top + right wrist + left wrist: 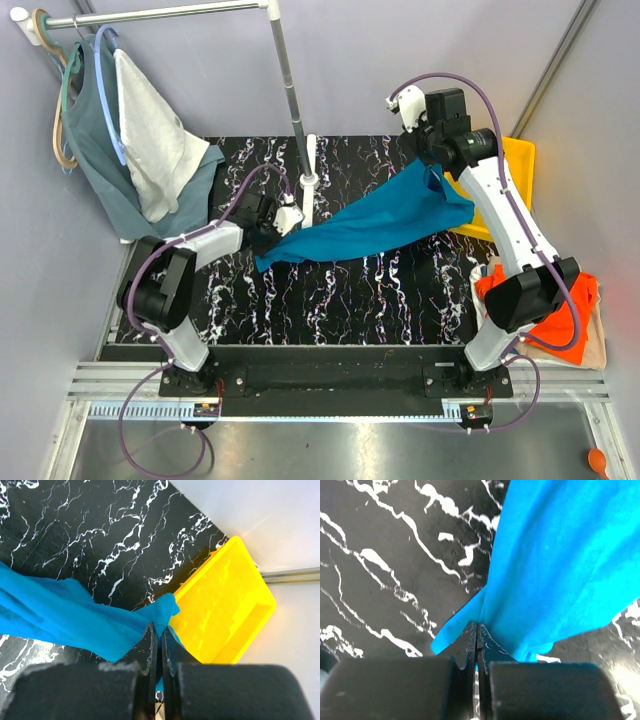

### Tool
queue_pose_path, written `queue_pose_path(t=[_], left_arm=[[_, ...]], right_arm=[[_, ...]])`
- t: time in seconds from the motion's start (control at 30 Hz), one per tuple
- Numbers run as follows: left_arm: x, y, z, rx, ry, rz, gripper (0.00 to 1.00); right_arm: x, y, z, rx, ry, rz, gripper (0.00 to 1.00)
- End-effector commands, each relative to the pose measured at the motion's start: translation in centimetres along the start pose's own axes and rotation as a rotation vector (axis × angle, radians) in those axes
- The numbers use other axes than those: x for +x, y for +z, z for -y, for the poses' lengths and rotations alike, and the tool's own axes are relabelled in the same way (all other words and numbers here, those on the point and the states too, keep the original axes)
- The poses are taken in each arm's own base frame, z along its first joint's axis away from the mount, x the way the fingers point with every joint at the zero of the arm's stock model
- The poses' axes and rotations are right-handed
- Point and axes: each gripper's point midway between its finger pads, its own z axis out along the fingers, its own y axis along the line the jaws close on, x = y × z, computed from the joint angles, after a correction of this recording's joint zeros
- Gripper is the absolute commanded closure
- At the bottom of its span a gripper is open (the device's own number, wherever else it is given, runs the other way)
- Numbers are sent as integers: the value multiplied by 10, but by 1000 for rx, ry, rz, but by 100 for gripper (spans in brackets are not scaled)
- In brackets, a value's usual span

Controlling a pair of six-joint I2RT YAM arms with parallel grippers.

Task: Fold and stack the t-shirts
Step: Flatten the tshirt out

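Teal shirt (370,225): it hangs in a twisted band above the table (350,300), running from the middle toward the far right corner. The right end is raised and the left end is low. Whether its lower edge brushes the table you cannot tell.

Left gripper (476,630): its jaws are shut on a thin fold at the shirt's left tip. Right gripper (159,630): its jaws are pinched on a bunched corner at the right end, just beside the yellow tray (225,610).

Expect the cloth to be light, limp and easily creased. It will likely sag and rope up wherever you leave it unsupported. For a flat spread, hold it at seams or hem corners rather than at loose folds, and keep the two holds well apart.

Orange shirt (570,325): it lies crumpled at the near right edge, on the cream shirt (597,345), beside the right arm's base, not yet folded.
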Motion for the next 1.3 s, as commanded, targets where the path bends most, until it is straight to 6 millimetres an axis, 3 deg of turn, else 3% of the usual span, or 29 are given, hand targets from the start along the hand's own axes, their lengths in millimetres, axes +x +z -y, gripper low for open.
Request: queue_pose_path(t=[0.0, 0.07, 0.1, 0.27, 0.3, 0.4, 0.53, 0.6, 0.63, 0.67, 0.73, 0.83, 1.0, 1.27], left_arm=[[-31, -40, -26, -115, -8, 93, 100], [-45, -57, -37, -165, -13, 130, 100], [-58, -75, -45, -197, -9, 171, 100], [-90, -142, -80, -366, -20, 270, 100], [-98, -162, -83, -388, -24, 307, 100], [-104, -181, -75, -363, -26, 361, 100], [-85, -158, -47, -242, 12, 327, 96], [-67, -136, -28, -169, 30, 286, 81], [-59, -129, -22, -143, 49, 271, 63], [-46, -117, -12, -107, 51, 240, 52], [-38, -107, -5, -87, 63, 234, 31], [-25, -92, 1, -85, 63, 217, 21], [-15, -69, 12, -23, 50, 171, 20], [-10, -43, 14, 16, 41, 117, 23]], right_arm=[[-31, -39, 20, 86, 4, 94, 100], [-35, -46, 21, 101, 4, 102, 100], [-38, -47, 20, 107, 0, 103, 100], [-55, -70, 31, 152, 17, 159, 100], [-58, -75, 32, 158, 24, 170, 100], [-66, -86, 35, 167, 28, 194, 100], [-61, -82, 29, 150, 24, 180, 100], [-53, -73, 23, 137, 17, 151, 100], [-49, -68, 20, 129, 12, 137, 100], [-46, -66, 19, 126, 9, 128, 100], [-42, -60, 15, 119, 3, 113, 100], [-39, -53, 12, 112, 4, 106, 100], [-34, -43, 7, 97, 2, 82, 100], [-28, -43, 4, 93, -3, 72, 100]])
